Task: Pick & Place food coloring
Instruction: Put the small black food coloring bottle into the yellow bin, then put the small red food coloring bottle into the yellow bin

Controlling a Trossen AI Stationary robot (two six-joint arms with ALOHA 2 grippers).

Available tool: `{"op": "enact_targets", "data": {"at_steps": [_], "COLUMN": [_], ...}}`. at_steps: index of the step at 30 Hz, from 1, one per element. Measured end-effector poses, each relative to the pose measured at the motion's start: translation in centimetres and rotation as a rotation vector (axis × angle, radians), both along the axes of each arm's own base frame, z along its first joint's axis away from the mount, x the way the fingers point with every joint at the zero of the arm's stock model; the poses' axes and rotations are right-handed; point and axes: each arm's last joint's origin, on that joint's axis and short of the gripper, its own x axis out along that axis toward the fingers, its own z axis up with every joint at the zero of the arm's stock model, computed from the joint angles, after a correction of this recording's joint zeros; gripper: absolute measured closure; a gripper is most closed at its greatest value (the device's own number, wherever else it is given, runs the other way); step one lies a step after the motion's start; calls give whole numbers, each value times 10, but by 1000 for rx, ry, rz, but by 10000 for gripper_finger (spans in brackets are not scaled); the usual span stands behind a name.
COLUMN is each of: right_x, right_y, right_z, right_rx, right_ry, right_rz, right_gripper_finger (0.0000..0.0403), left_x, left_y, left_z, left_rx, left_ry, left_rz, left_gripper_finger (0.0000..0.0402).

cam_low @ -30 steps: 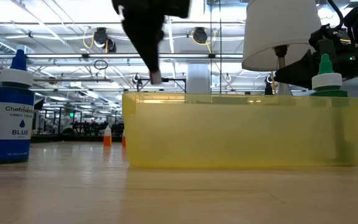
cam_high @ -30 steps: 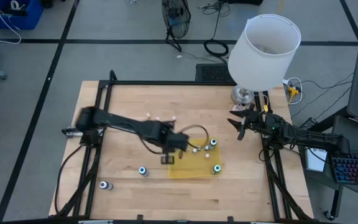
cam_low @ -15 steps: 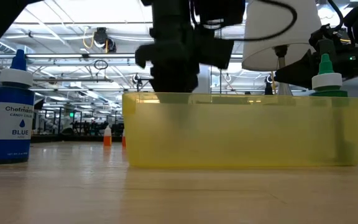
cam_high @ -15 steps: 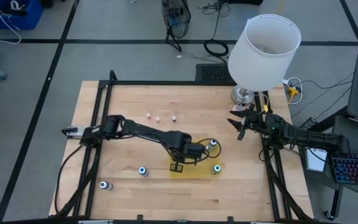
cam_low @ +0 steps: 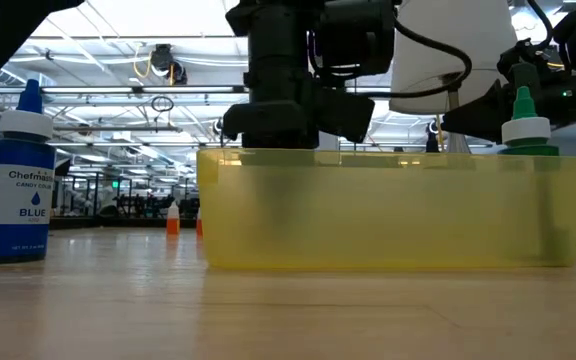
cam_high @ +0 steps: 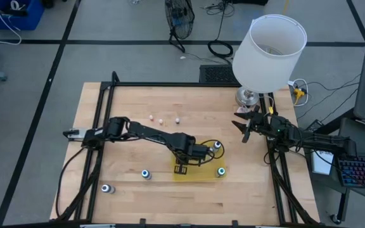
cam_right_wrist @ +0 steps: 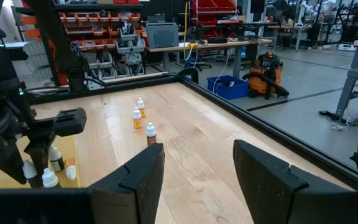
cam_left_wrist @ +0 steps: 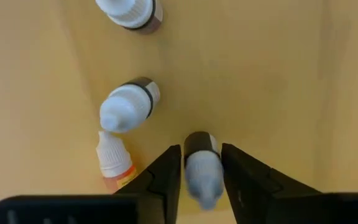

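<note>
the left gripper (cam_left_wrist: 201,180) hangs over the yellow tray (cam_high: 201,172), fingers opening around a small dark bottle (cam_left_wrist: 201,167) with a whitish dropper cap, down at the tray floor, letting it go inside the walls. two dropper bottles (cam_left_wrist: 129,107) and an orange one (cam_left_wrist: 113,163) already lie in the tray. three more (cam_high: 163,118) stand well apart on the table (cam_high: 132,101). the right gripper (cam_right_wrist: 197,165) waits at the table's right edge, fingers apart.
</note>
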Motion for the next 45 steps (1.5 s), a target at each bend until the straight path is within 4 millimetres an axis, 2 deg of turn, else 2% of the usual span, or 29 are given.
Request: {"op": "enact_targets", "data": {"at_steps": [7,12,17,21,26,30,34,40,45], "right_x": [0,0,0,0,0,0,0,0,0], "right_y": [0,0,0,0,0,0,0,0,0], "right_z": [0,0,0,0,0,0,0,0,0], "right_rx": [0,0,0,0,0,0,0,0,-1], "right_ry": [0,1,0,0,1,2,1,-2,-2], "right_rz": [0,0,0,0,0,0,0,0,0], "right_gripper_finger": [222,222,222,222,222,222,222,222,222], "left_x": [-3,-9,-20,-32,-47,-50,-46,-51,-58], "left_y": [0,1,7,27,73,114,142,169,180], "left_z": [8,32,71,104,127,127,109,76,57], "left_rx": [-1,1,70,201,281,280,260,172,138], "left_ry": [-5,-46,-135,-215,-225,-212,-211,-213,-197], "left_rz": [0,2,-9,87,287,373,314,306,336], "left_gripper_finger": [250,226,209,194,168,147,132,127,124]}}
